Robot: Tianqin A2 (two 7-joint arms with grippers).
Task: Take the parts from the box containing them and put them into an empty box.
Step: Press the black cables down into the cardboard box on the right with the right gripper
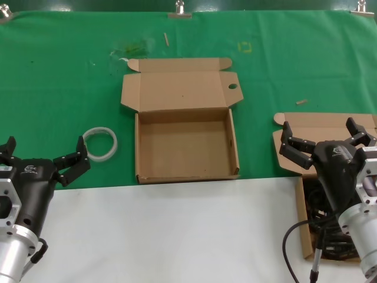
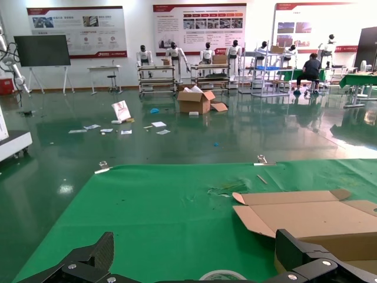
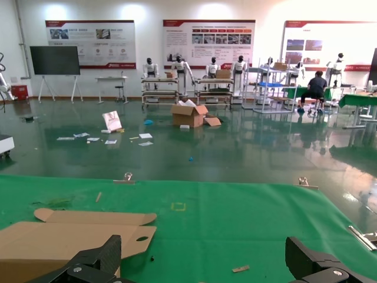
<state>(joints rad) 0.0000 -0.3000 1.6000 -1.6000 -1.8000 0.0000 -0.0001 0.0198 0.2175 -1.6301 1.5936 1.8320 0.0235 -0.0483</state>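
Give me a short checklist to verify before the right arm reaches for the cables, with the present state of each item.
1. Right gripper open and holding nothing: ok.
2. Right gripper over the box containing the cables: ok; it hovers above the box.
3. Cables in view for a grasp: cannot tell; the arm hides most of them.
4. Empty box open, nothing inside: ok.
5. Left gripper out of the way: ok; open at the left, next to the tape ring.
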